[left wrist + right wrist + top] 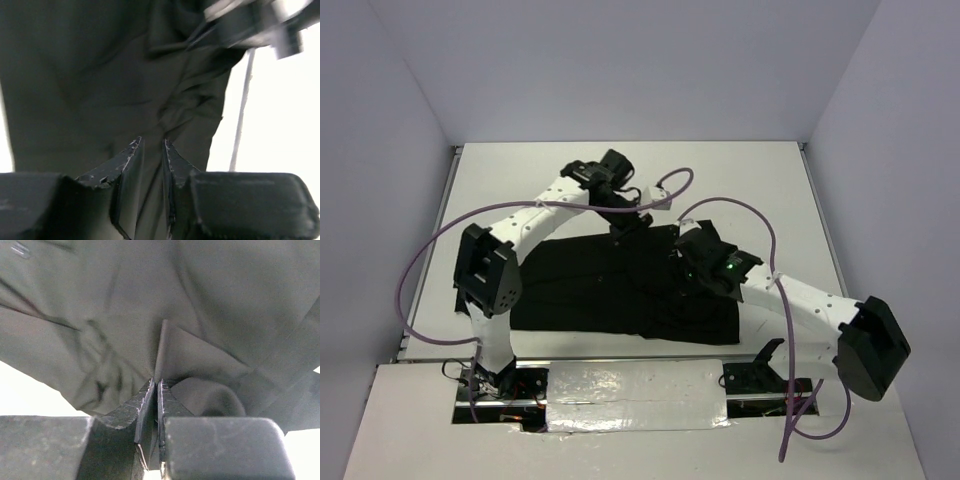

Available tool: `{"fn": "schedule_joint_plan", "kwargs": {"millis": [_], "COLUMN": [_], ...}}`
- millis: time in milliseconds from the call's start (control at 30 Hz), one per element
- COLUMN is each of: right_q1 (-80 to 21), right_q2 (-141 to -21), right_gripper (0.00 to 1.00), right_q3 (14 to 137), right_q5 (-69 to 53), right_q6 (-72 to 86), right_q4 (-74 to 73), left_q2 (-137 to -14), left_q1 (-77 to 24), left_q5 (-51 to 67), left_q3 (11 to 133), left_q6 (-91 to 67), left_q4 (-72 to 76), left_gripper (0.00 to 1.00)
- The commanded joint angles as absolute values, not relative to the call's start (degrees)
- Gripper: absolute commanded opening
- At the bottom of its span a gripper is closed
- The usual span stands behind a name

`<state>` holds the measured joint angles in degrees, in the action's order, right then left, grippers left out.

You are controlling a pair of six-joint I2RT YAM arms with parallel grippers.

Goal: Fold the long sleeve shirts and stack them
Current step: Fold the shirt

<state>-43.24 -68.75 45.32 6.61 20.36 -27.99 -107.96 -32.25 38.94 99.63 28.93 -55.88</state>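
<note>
From above, the black shirt (610, 290) lies spread flat on the white table (750, 180), near the arm bases. The left gripper (623, 230) hovers above the shirt's far edge. The right gripper (682, 252) sits just beside it on the shirt's far right part.

From the left wrist, the left gripper (151, 144) has its fingers (131, 152) a narrow gap apart. A fold of the shirt (100, 75) runs into that gap. Whether it is clamped I cannot tell. Bare table (280, 115) shows at the right.

From the right wrist, the right gripper (155, 384) has its fingers almost together, pinching a thin ridge of shirt (225, 300) that rises straight from the tips. Table (25, 390) shows below the cloth's edge.
</note>
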Motion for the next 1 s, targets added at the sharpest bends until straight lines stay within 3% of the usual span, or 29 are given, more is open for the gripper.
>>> {"fn": "schedule_joint_plan", "kwargs": {"millis": [0,267,367,567,967], "right_q1": [-43.16,-43.15,-43.16,-44.03,-44.56], "right_q2": [-69.00,-69.88,-67.68,-60.13,-58.09], "right_gripper": [0.14,0.16,0.18,0.00,0.00], "right_q3": [41.32,37.89,34.38,25.06,21.53], "right_q5": [6.59,6.07,4.84,7.54,7.91], "right_q6": [24.52,26.72,27.59,32.16,30.68], "right_q4": [-21.90,-16.09,-11.96,-0.89,3.43], "left_q2": [-110.47,-115.22,-116.98,-120.76,-127.17], "left_q1": [-34.71,-36.47,-37.17,-37.79,-39.73], "left_q5": [43.50,45.09,47.89,52.73,54.67], "left_q3": [98.79,97.30,96.59,96.42,98.52], "left_q6": [25.76,17.24,13.54,5.46,-7.20], "left_q4": [-54.76,-46.86,-43.34,-37.63,-30.15], "left_gripper": [0.35,0.34,0.39,0.45,0.57]}}
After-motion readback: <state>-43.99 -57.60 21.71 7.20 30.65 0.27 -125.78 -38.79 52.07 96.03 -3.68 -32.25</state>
